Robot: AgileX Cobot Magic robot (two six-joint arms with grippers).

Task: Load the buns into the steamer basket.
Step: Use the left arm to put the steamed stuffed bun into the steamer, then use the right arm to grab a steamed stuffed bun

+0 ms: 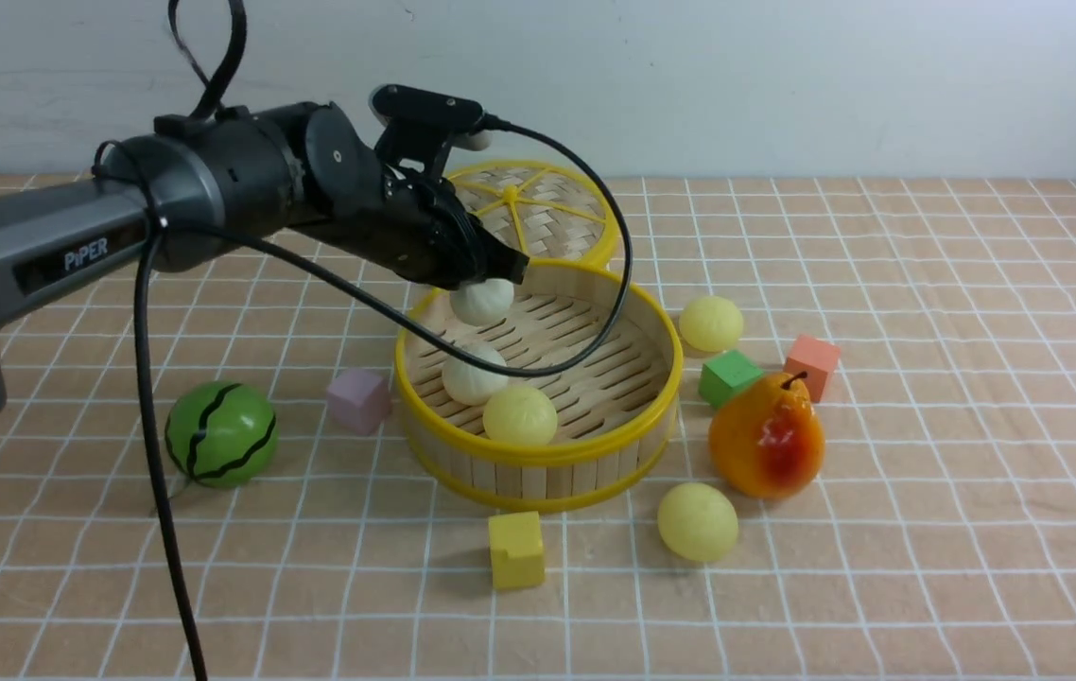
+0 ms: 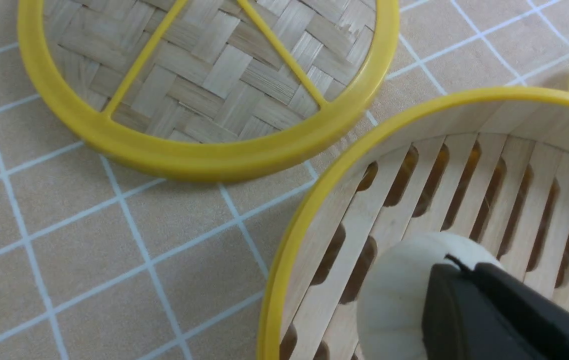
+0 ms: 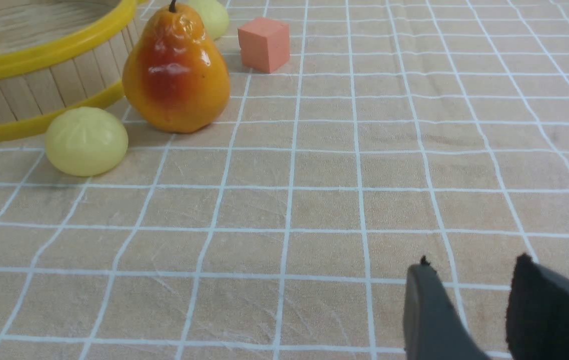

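Five round buns, with no long axis: two off-white, three pale yellow. The left end effector (image 1: 497, 272) is clamped on the held off-white bun (image 1: 483, 303), over the far-left floor of the single steamer basket (image 1: 538, 456), which sits open side up. Below it, nearer the robot, the second off-white bun (image 1: 472, 376) and the inside yellow bun (image 1: 520, 415) lie in the basket. To its right, on the counter (image 1: 926, 492), are the far yellow bun (image 1: 711, 323) and the near yellow bun (image 1: 698, 521). The right end effector (image 3: 472, 280) is partly open and empty.
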